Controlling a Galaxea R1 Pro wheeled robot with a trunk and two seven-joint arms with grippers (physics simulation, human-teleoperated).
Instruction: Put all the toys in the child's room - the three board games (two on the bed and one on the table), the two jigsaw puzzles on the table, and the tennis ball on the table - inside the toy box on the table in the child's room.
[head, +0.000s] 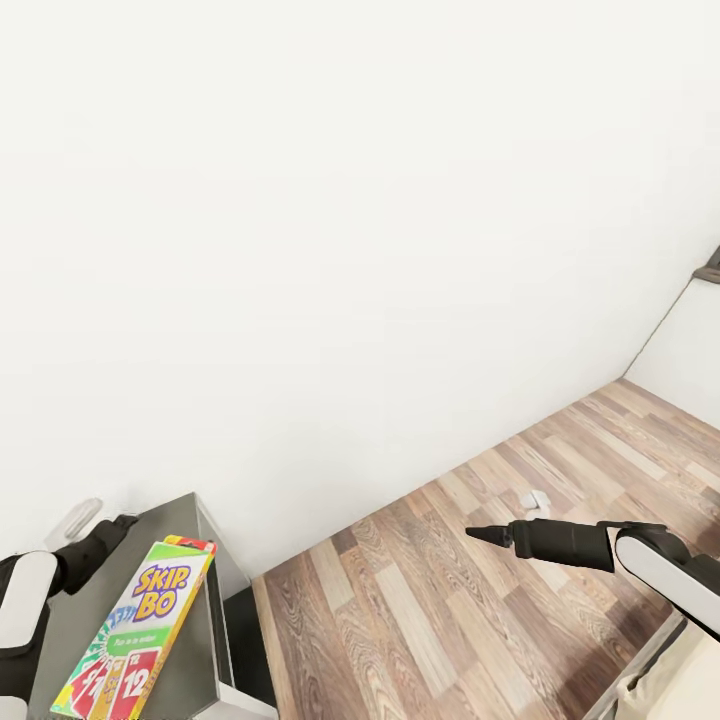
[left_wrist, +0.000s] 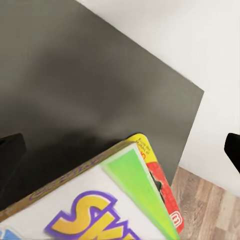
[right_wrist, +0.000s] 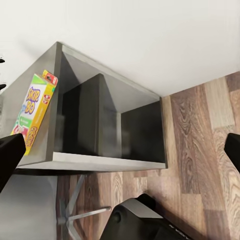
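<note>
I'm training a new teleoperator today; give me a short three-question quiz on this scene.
1. True or false: the rainbow SKIP-BO game box lies on the dark grey cabinet top.
2. The floor is: A carpet, B wood planks, C tile.
3. Which gripper hangs over the floor, beside the cabinet?

Key: 1 true; 2 B; 3 the right gripper.
</note>
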